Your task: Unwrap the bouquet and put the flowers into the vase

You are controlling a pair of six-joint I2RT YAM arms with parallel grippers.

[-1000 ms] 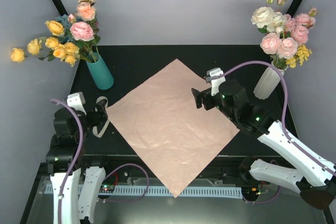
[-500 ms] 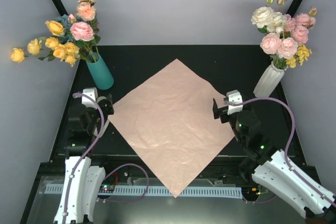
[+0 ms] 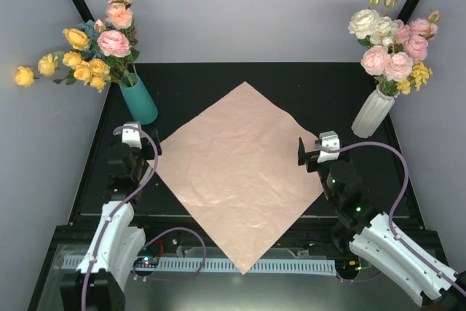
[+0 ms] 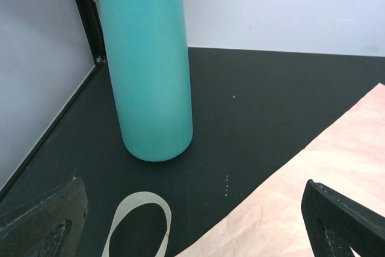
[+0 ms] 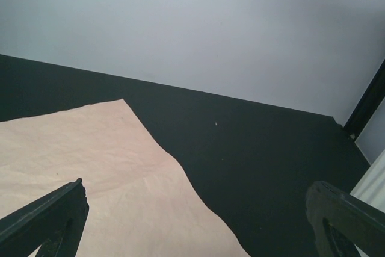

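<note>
The flowers (image 3: 93, 47), yellow, blue and pink, stand with their stems in the teal vase (image 3: 138, 102) at the back left. Seen from the left wrist, the vase (image 4: 147, 67) rises just ahead. The bouquet's pink paper (image 3: 237, 176) lies spread flat mid-table, and its beige ribbon (image 4: 139, 224) lies as a loop beside it. My left gripper (image 3: 138, 143) is open just in front of the vase, with nothing between its fingers (image 4: 42, 221). My right gripper (image 3: 314, 152) is open at the paper's right corner, its fingers (image 5: 48, 221) also holding nothing.
A white ribbed vase (image 3: 371, 111) with big cream and pink roses (image 3: 393, 41) stands at the back right. Pale walls close in the black table (image 3: 320, 92) at the back and sides, with dark corner posts.
The right arm has drawn back from over the paper toward the near right. The left arm has swung forward to face the vase. Both grippers stayed open.
</note>
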